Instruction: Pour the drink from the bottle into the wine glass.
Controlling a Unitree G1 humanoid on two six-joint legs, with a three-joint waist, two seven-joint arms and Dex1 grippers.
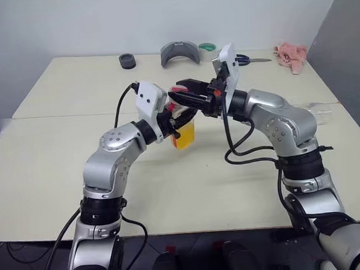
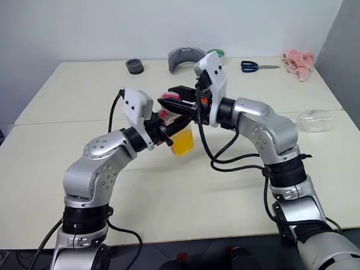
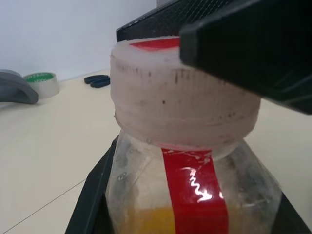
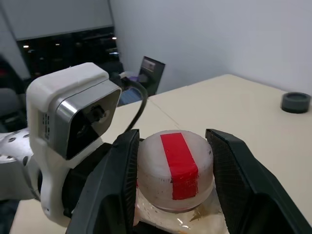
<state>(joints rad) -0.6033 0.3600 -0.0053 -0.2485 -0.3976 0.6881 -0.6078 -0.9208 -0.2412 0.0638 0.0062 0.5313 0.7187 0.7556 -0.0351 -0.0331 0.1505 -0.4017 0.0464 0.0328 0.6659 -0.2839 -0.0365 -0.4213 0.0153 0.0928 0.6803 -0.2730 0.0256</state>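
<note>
The left pincer (image 2: 166, 127) holds the bottle (image 1: 184, 130) upright above the worktop (image 1: 58, 156), its fingers pinching the clear body below the cap (image 4: 175, 168). The right pincer (image 4: 173, 161) reaches in from the other side, one finger (image 4: 114, 180) touching the cap on one side, the other (image 4: 234, 170) just beside it on the opposite side; whether it grips firmly I cannot tell. The drink (image 3: 146, 222) fills the bottle's lower part, orange-yellow, with a red strip (image 3: 197, 190) running down the wall. The glass (image 2: 314, 120) lies on the worktop well off to the right, apart from both arms. At the far edge sit a tape roll (image 3: 41, 83), scissors (image 2: 252, 66) and a pink cloth (image 2: 299, 60).
</note>
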